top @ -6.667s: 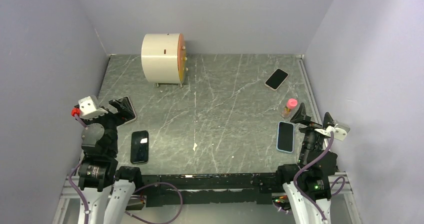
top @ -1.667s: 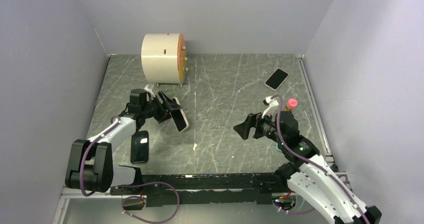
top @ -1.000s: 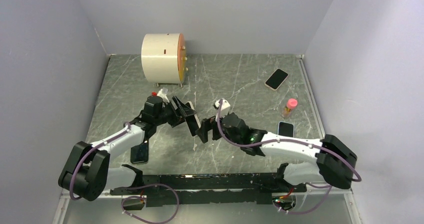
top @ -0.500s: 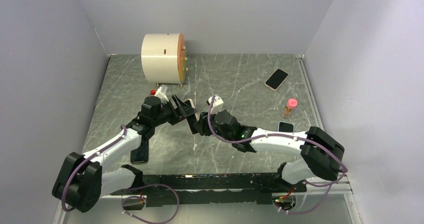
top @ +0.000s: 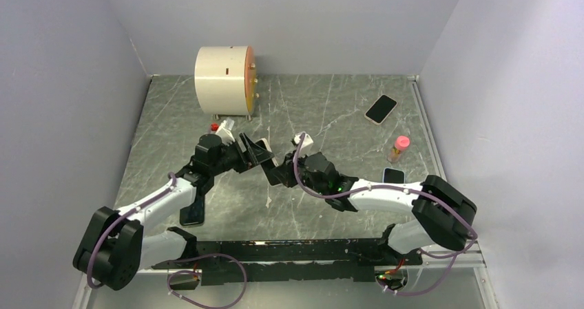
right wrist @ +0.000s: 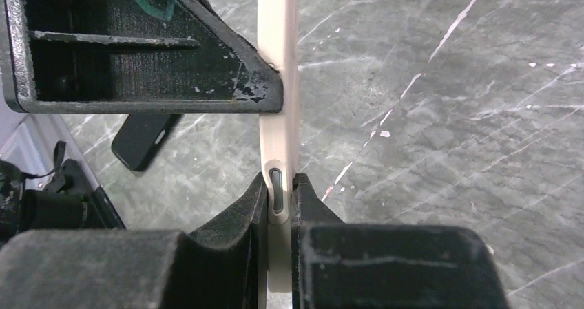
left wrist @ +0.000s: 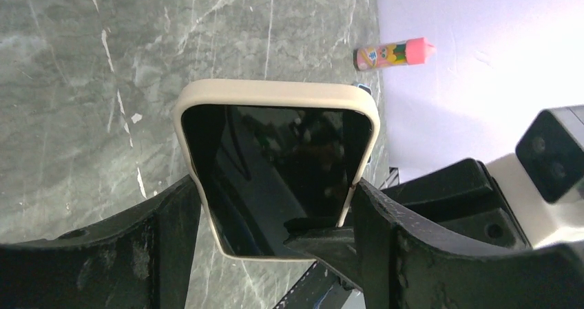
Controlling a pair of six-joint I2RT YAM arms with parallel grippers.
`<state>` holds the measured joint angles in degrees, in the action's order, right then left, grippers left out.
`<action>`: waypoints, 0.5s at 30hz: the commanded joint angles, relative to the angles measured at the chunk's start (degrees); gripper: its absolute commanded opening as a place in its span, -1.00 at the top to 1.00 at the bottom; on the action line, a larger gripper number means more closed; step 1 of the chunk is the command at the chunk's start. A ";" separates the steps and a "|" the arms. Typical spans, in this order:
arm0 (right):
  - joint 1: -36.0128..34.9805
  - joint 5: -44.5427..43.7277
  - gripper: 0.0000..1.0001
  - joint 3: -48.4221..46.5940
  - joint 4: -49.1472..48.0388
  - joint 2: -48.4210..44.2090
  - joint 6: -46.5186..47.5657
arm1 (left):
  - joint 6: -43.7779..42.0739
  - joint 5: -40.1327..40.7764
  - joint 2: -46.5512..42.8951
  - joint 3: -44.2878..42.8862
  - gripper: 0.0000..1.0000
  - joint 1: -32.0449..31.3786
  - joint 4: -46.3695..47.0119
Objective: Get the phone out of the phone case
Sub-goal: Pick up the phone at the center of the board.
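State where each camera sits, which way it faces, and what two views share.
Top: above and behind the robot, looking down at the table; left arm and right arm meet at the phone.
Left wrist: looks along the left end effector, opening around the phone's case.
Right wrist: looks along the right end effector, pinching the case's edge.
Shared: both wrist views show the case and the other end effector.
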<state>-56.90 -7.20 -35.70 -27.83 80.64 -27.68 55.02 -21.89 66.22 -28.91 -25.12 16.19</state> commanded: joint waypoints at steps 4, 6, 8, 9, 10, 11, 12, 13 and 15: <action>5.70 11.18 1.00 5.14 -9.17 -7.18 -2.50 | -9.17 -0.52 -7.91 -0.68 -0.75 -0.17 2.53; 8.43 14.87 1.00 7.24 -12.67 -8.94 -4.17 | -11.92 0.42 -9.17 -0.46 -0.81 -0.18 1.96; 11.78 18.18 1.00 8.78 -14.98 -10.30 -5.60 | -14.65 0.34 -9.79 -0.36 -0.83 -0.19 2.08; 13.14 20.44 1.00 9.07 -15.51 -10.73 -5.66 | -15.58 -0.04 -9.98 -0.24 -0.83 -0.12 2.33; 14.10 22.98 1.00 9.24 -16.15 -11.21 -5.07 | -16.23 -0.65 -10.23 0.10 -0.83 -0.10 3.10; 14.81 25.72 1.00 9.59 -16.91 -12.03 -4.44 | -16.50 -1.42 -10.27 0.81 -0.83 -0.10 4.87; 15.31 26.92 1.00 10.11 -17.69 -12.67 -4.02 | -16.86 -2.17 -10.06 1.57 -0.83 -0.10 7.00; 15.79 27.96 1.00 10.73 -18.80 -13.45 -3.72 | -17.15 -2.95 -9.49 2.21 -0.83 -0.08 9.27; 16.93 29.82 1.00 11.94 -20.13 -15.00 -3.74 | -17.65 -4.58 -7.25 2.13 -0.82 -0.03 11.55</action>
<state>-41.15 13.61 -24.32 -35.53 70.17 -31.11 41.23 -22.98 56.69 -27.44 -25.32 20.29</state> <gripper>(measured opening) 0.131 0.912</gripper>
